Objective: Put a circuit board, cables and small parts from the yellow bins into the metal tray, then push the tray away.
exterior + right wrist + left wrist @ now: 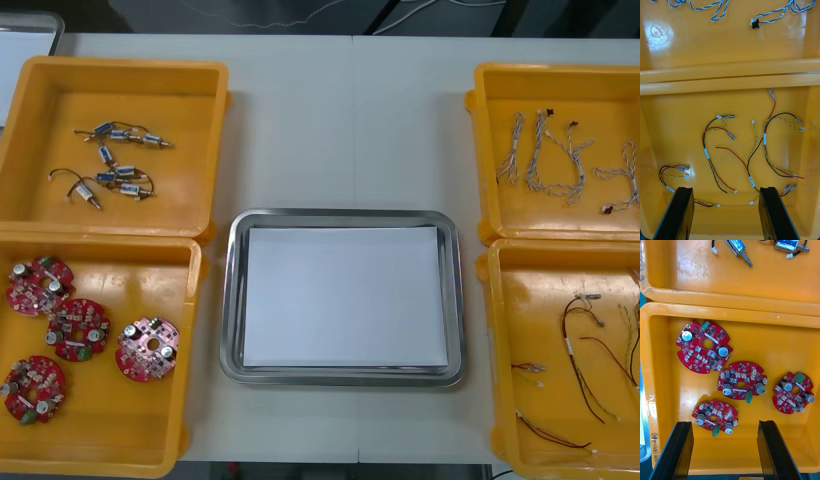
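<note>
The metal tray (232, 300), white inside, lies at the table's middle with nothing in it. My left gripper (724, 452) hangs open above the near left yellow bin (763, 341), over several round red circuit boards (741, 380); the closest board (715, 416) lies just beyond its fingertips. My right gripper (726, 213) is open above the near right bin (677, 123), where red and yellow and black cables (763, 142) lie loose, some between and beyond its fingers. In the front view the boards (147, 350) and these cables (585, 350) rest in their bins.
The far left bin (60, 100) holds small metal parts (115, 165) with short leads. The far right bin (540, 215) holds twisted blue and white cables (560, 160). Bare table lies beyond the tray. A second metal tray's corner (45, 22) shows at the far left.
</note>
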Robot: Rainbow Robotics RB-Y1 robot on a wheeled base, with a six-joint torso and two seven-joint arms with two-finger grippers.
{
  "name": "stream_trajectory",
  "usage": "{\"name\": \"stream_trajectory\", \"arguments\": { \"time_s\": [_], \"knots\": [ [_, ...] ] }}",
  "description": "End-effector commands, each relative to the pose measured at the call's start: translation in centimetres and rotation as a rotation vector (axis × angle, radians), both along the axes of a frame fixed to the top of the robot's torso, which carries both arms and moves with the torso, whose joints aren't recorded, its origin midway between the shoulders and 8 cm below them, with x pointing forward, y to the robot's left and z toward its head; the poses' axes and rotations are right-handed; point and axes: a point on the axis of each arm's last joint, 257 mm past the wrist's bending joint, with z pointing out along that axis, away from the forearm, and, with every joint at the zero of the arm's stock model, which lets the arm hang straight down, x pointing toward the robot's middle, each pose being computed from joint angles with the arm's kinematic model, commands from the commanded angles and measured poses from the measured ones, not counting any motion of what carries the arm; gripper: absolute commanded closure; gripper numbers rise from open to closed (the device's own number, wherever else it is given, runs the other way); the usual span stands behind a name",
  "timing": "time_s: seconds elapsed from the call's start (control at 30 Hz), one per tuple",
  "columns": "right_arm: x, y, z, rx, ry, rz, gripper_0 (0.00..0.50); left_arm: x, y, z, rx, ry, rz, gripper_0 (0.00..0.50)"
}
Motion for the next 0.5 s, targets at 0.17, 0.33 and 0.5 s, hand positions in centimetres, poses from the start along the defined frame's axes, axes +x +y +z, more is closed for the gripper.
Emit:
{"name": "stream_trajectory", "arguments": {
  "time_s": [0.17, 0.33, 0.5],
  "knots": [
    [0.00, 0.05, 0.07, -0.002, -0.002, 0.002, 0.000, 0.00, -0.01, 0.04, 0.001, -0.001, -0.001, 0.000],
    [0.00, 0.05, 0.07, -0.002, -0.002, 0.002, 0.000, 0.00, -0.01, 0.04, 0.001, -0.001, -0.001, 0.000],
    [0.00, 0.05, 0.07, -0.002, -0.002, 0.002, 0.000, 0.00, -0.01, 0.04, 0.001, -0.001, -0.001, 0.000]
  ]
}}
